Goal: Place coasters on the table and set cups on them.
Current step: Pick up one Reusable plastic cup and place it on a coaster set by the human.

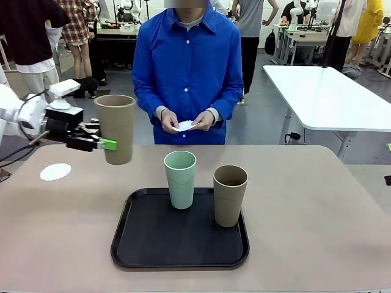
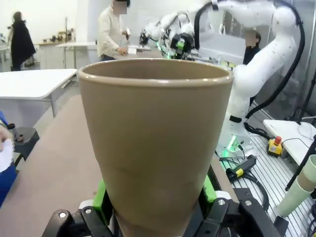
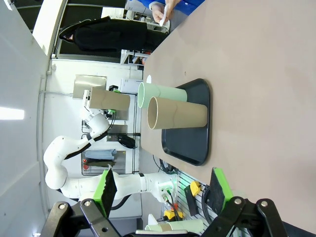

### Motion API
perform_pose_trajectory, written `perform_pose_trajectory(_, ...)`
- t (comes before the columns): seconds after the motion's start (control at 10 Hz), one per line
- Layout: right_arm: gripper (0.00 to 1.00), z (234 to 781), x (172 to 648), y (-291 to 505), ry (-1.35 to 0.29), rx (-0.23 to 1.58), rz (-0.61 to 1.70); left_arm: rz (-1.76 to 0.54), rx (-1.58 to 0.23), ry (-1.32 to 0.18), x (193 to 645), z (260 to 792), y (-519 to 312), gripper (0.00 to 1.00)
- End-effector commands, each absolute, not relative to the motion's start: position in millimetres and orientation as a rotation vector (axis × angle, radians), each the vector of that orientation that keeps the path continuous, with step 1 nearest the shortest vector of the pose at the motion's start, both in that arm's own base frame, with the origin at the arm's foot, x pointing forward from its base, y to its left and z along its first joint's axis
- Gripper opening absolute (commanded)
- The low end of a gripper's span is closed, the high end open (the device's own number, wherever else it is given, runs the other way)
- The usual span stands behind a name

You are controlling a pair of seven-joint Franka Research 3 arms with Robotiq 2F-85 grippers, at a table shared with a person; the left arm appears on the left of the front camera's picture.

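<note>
Across a beige-pink table (image 1: 317, 232) in a busy robotics lab, the left gripper (image 1: 112, 142) is clamped on the lower part of a tan cup (image 1: 116, 125). It holds the cup upright in the air near the one coaster (image 1: 55, 172) laid at the table's left, clear of the black tray (image 1: 140, 250) where the mint cup (image 1: 180, 180) and second tan cup (image 1: 230, 195) stand. The right gripper (image 3: 163, 190), jaws spread wide, grips nothing. The step appears to be carrying the first cup away from the coaster.
</note>
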State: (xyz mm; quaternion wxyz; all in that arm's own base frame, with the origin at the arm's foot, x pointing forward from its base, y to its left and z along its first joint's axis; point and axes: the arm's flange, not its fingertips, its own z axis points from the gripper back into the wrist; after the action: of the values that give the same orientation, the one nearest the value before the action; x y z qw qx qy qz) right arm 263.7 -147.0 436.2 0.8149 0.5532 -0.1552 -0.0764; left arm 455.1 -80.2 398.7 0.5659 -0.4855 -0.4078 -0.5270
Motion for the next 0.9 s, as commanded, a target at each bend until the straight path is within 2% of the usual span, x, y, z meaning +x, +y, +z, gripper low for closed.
perform_pose_trajectory(0.0, 1.0, 437, 265, -147, -0.332, 1.19, -0.163, -1.179, -1.152, -1.053, 479, 398, -5, 0.84)
perform_pose_trajectory(0.5, 1.0, 437, 265, -147, -0.332, 1.19, -0.163, -0.904, -0.926, -1.231, 477, 392, 138, 0.84)
perform_pose_trajectory(0.8, 1.0, 437, 265, -147, -0.332, 1.19, -0.163, -0.775, -0.808, -1.346, 484, 395, 185, 0.84)
